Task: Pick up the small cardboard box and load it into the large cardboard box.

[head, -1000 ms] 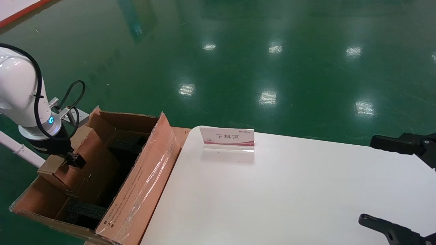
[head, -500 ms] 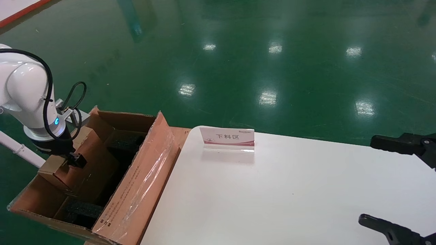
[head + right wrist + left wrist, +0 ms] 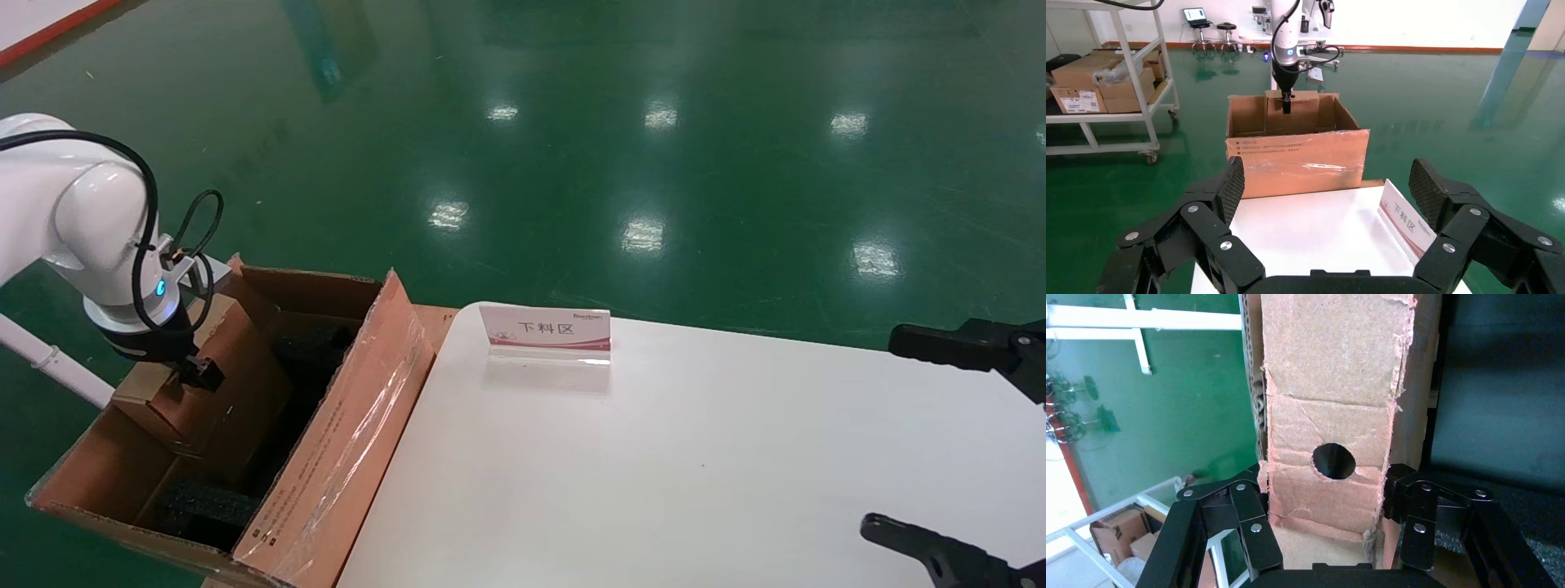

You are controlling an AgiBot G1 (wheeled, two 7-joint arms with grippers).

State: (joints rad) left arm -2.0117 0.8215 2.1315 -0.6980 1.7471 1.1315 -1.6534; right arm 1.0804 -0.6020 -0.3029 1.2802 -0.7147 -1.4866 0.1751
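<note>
The left end effector (image 3: 200, 374), clamped on the small cardboard box (image 3: 214, 367), has edged it inward from the large cardboard box's (image 3: 343, 457) outer wall, so release looks close, while the right end effector (image 3: 1327, 202) hangs open over the surface (image 3: 695, 474).

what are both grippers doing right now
Left gripper: shut on the small reddish-brown cardboard box, inside the large brown carton.
Right gripper: open, empty, above the white table.
</note>
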